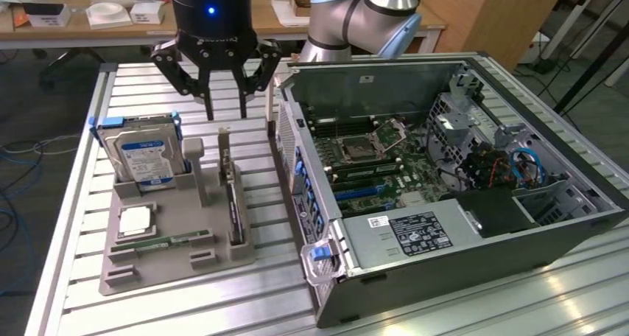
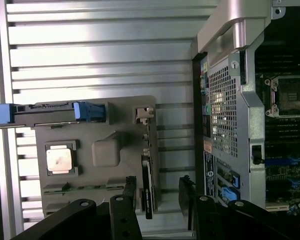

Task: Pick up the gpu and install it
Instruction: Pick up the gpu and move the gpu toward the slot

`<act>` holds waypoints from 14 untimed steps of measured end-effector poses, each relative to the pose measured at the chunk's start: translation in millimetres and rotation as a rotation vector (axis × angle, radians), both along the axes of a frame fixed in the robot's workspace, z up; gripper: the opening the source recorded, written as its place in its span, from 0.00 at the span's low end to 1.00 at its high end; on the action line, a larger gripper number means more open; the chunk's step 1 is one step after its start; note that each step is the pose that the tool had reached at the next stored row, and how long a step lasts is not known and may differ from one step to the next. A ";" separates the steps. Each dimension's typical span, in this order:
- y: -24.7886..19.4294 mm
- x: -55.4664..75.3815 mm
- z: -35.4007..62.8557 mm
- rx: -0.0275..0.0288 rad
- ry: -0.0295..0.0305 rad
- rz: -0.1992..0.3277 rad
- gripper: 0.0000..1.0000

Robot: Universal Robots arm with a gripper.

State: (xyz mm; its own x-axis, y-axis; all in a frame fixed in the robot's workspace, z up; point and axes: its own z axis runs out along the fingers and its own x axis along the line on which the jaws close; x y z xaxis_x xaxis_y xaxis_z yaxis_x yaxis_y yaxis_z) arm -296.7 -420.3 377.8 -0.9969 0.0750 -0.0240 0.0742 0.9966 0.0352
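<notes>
1 spread, empty hand (image 1: 227,115) above the upright gpu (image 1: 236,211); blue-white drive label (image 1: 147,158) unreadable.

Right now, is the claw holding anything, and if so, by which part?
Nothing is held. The claw is open above the gpu, which stands on edge in the grey tray, with no finger touching it.

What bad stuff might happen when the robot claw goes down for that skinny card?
The gpu stands on edge nearer one finger of the open gripper, so that finger may touch first and tip it. The computer case stands close beside the holder; the other finger might bump it.
</notes>
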 end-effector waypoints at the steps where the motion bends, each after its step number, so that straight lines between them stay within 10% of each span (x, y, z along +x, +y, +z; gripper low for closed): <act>1: -0.1 0.0 -0.5 -0.0011 -0.0001 0.000 0.47; 14: -0.9 0.0 -6.3 -0.0118 -0.0001 0.000 0.47</act>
